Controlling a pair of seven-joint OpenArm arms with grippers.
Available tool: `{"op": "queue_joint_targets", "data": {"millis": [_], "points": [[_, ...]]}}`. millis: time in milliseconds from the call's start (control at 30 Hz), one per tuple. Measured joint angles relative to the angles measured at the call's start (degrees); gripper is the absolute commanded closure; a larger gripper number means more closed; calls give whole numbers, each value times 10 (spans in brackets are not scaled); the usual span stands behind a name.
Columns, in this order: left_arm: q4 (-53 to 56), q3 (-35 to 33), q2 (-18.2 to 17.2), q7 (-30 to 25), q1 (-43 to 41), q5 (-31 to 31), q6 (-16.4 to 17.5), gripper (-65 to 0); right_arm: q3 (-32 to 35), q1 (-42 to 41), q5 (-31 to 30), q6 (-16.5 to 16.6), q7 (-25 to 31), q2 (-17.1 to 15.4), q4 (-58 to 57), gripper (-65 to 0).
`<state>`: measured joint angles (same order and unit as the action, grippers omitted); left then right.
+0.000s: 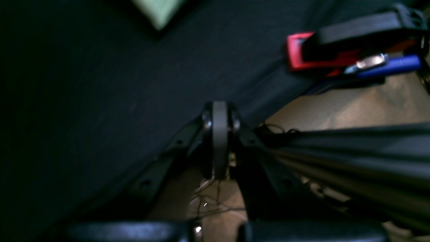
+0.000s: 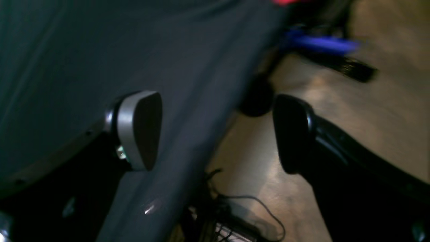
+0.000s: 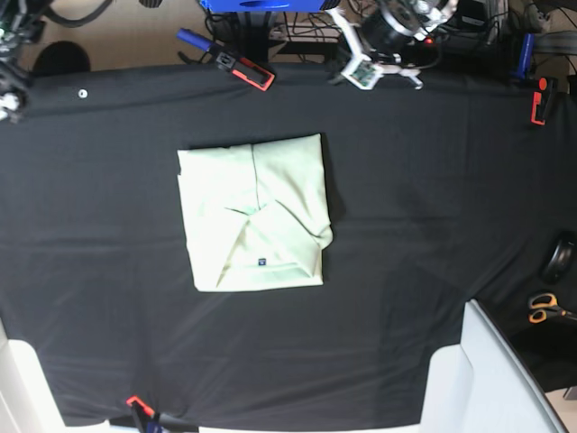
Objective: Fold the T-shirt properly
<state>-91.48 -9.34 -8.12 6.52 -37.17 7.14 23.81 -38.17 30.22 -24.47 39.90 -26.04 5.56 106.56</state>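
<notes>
The T-shirt (image 3: 255, 212) lies as a folded, roughly square pale mint-green bundle left of the table's middle, with a tiny dark label near its front edge. One corner of the T-shirt (image 1: 160, 11) shows at the top of the left wrist view. My left gripper (image 1: 220, 141) is shut with nothing in it, over the back edge of the black cloth, far from the shirt. In the base view the left gripper (image 3: 362, 69) sits at the top centre. My right gripper (image 2: 215, 132) is open and holds nothing, straddling the cloth's edge at the table's back left corner.
The black cloth (image 3: 433, 207) covers the table. Red clamps (image 3: 245, 70) (image 3: 538, 99) pin it at the back, another clamp (image 3: 140, 406) at the front. Scissors (image 3: 545, 308) and a dark round object (image 3: 560, 259) lie at the right. White panels (image 3: 491, 374) stand at the front right.
</notes>
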Motion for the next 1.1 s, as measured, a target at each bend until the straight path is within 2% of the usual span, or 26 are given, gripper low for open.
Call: {"op": "queue_joint_targets", "data": {"millis": [100,133,233,333,467,600,700,867,967,1000,1033,1100], "points": [[22,-6,1,-6,-9,47,-68,0,-57,15,-1,0,-38,2,0,-486],[24,-8,2,-7,-15,70,-74,0,-75,19,0,0,-53,3,0,-486],[35,-19,0,-4,-38,116,-74,0,-121,32,4,0,-104,2,0,-486],[43,-39,0,-4,-52,120,-74,0,-130,54,4,0,-144,5,-1,-486],[100,-60,1,-6,-52,119,-75,0,-131,61,8,0,-151,8,-64,-486],[198,-62,3,-4,-38,120,-75,0,-131,42,99,0,-150,8,-185,-486],[280,-57,16,-4,-2,119,-78,0,-131,3,174,0,-137,6,-302,-486],[374,-59,29,-9,38,119,-82,0,-133,-44,292,0,-43,0,-491,-486],[436,-57,37,-6,64,119,-82,0,-134,-76,322,0,-3,-24,-627,-486],[457,-57,40,-5,75,119,-82,0,-132,-88,318,-8,11,-40,-681,-486],[477,-57,45,-6,87,119,-82,0,-132,-100,319,-42,29,-57,-734,-486],[518,-57,52,-7,112,120,-82,0,-132,-122,320,-86,81,-89,-833,-488]]}}
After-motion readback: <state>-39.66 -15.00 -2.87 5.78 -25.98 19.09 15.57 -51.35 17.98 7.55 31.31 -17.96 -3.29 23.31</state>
